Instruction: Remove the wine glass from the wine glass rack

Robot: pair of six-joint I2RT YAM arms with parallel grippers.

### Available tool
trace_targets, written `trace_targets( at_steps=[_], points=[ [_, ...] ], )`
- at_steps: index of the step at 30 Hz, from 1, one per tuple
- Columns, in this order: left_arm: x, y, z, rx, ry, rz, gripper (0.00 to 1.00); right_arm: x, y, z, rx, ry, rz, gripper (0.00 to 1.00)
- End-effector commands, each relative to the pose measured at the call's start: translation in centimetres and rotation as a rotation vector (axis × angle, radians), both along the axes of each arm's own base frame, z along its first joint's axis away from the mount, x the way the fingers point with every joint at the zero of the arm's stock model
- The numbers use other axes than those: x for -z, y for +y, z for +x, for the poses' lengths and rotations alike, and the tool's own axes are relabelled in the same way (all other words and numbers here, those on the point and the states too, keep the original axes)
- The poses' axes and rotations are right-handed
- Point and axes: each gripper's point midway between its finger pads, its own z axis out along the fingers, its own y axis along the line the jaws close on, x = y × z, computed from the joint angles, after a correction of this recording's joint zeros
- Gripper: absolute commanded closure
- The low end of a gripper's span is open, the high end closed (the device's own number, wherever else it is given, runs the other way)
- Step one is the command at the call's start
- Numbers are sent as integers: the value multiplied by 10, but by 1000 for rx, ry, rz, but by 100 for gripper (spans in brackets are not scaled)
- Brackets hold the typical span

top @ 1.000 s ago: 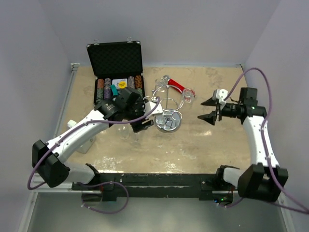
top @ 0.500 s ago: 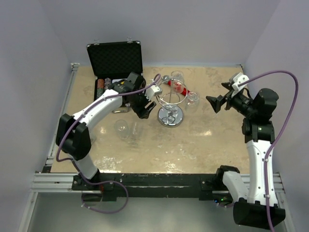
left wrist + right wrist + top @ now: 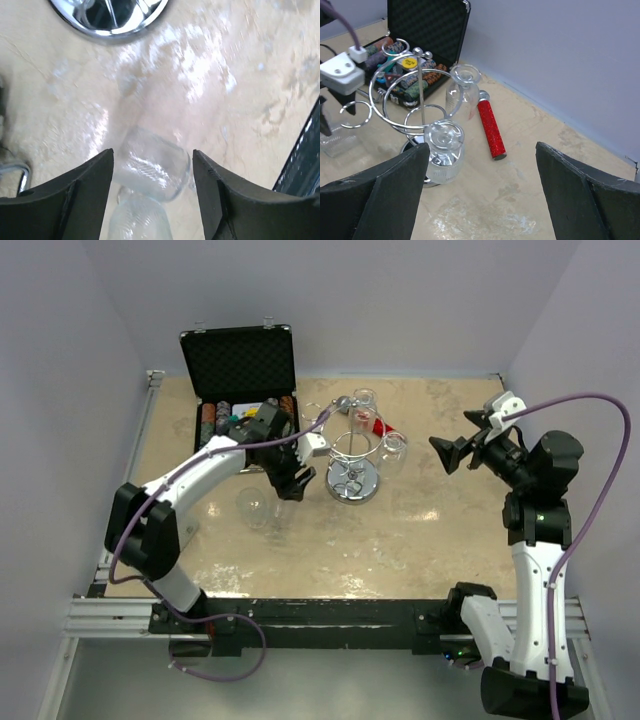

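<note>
**Two glasses down, two on the rack**

Left gripper (image 3: pixel 153 156), part open and empty, hangs over a wine glass (image 3: pixel 150 172) on the worktop (image 3: pixel 240 75) at the wine glass rack's (image 3: pixel 352 485) 8 o'clock. Hanging glasses (image 3: pixel 395 446) sit at 12 and 3. Right gripper (image 3: pixel 482 146) is wide open and empty.

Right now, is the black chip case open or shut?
Open. The chip case has its lid raised behind the tray, and the rows of chips inside are showing.
</note>
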Motion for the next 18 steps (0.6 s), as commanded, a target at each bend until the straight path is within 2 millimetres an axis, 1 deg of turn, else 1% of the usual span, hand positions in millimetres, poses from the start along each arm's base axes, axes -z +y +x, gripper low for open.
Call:
trace_targets(
  at_steps=[1, 4, 8, 10, 12, 13, 15, 17, 18],
  points=[
    [-5, 24, -38, 142, -53, -3, 30, -8, 0, 1, -2, -27, 11, 9],
    [-10, 26, -31, 152, -110, -1, 29, -4, 2, 1, -11, -16, 17, 9],
    [-10, 32, -25, 210, -78, 6, 29, -1, 5, 0, -26, -6, 31, 9],
    [-13, 33, -23, 282, -69, -13, 29, 0, 5, -1, -28, -4, 28, 9],
    [-12, 38, -21, 325, -18, -13, 29, 1, 4, -1, -25, -1, 21, 9],
    [-11, 41, -26, 363, 32, -27, 30, 1, 4, -2, -25, -2, 20, 9],
    [-15, 44, -24, 424, 94, -76, 30, 2, 4, -3, -24, 3, 18, 9],
    [-11, 46, -12, 419, 108, -91, 31, 3, 4, -5, -25, 11, 10, 9],
    [-10, 47, -8, 440, 89, -93, 31, 3, 4, -6, -24, 14, 5, 9]
  ],
)
